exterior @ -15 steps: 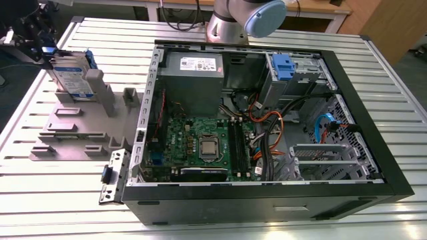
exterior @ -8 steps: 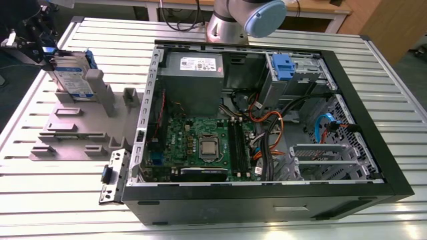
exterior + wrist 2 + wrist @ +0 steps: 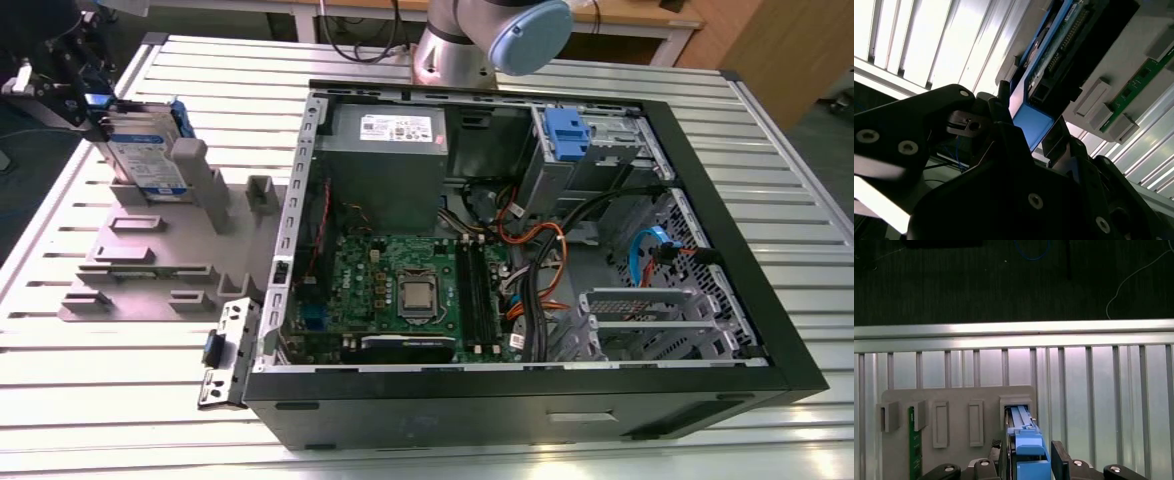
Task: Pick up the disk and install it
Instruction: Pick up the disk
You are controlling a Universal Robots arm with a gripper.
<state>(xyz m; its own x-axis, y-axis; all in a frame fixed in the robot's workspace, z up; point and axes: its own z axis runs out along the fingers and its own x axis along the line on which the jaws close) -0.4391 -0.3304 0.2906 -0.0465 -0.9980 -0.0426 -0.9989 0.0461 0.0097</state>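
We are looking at a ribbed aluminium table (image 3: 80,400) whose long slats are carrying an open computer case (image 3: 747,330). Beside the case, to the exterior view's left of it, a grey slotted fixture (image 3: 147,260) is lying flat on the slats. The disk (image 3: 140,160) is standing upright on edge in the fixture slot farthest from the case's front corner, its blue carrier showing along the top. The gripper (image 3: 1028,462) is closing on it: in both wrist views its black fingers (image 3: 1060,462) are standing on either side of the disk's blue end. A green memory stick (image 3: 914,440) is sitting in another slot of the same fixture. Behind the case the arm (image 3: 461,45) is rising from the table. Inside the case, a grey power-supply box (image 3: 387,150) and a lone blue bracket (image 3: 567,135) are sitting along the far wall. Beyond the table edge past the fixture, we are seeing a dark floor (image 3: 954,285) with a thin pale cable (image 3: 1134,280) trailing across it, and behind the case, wooden furniture (image 3: 774,50).
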